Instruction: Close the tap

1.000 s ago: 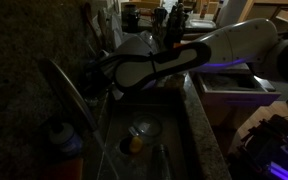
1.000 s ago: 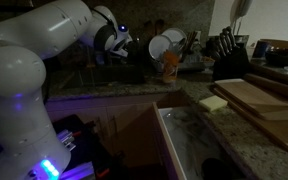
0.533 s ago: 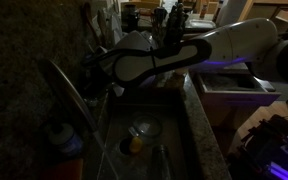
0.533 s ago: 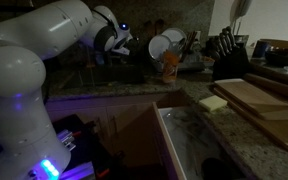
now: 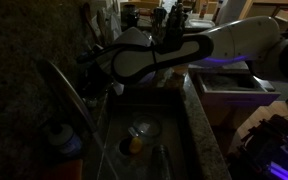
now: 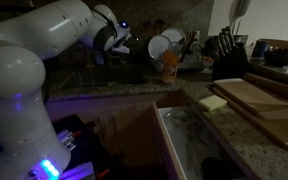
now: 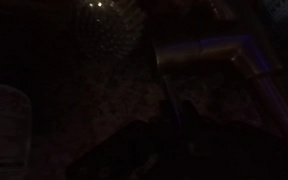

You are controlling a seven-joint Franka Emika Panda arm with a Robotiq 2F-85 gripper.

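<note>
The tap [image 5: 72,100] is a long silvery spout that arches from the dark left wall out over the sink [image 5: 169,150]. Its base and small handle are lost in shadow. My gripper [image 5: 92,63] is at the end of the white arm, close to the wall behind the spout's base. Its fingers are too dark to make out. In an exterior view the gripper [image 6: 125,41] hangs in front of the backsplash. The wrist view is almost black. A dull metal bar [image 7: 209,50], probably the spout, shows in it.
A blue-labelled white bottle [image 5: 64,140] stands left of the sink. A bowl [image 5: 141,128] and an orange item [image 5: 134,146] lie in the basin. A dish rack with plates [image 6: 164,45], a knife block [image 6: 229,45], cutting boards [image 6: 264,95] and a yellow sponge [image 6: 212,102] are on the counter.
The arm has shifted slightly up and toward the wall behind the tap. Nothing else has moved.
</note>
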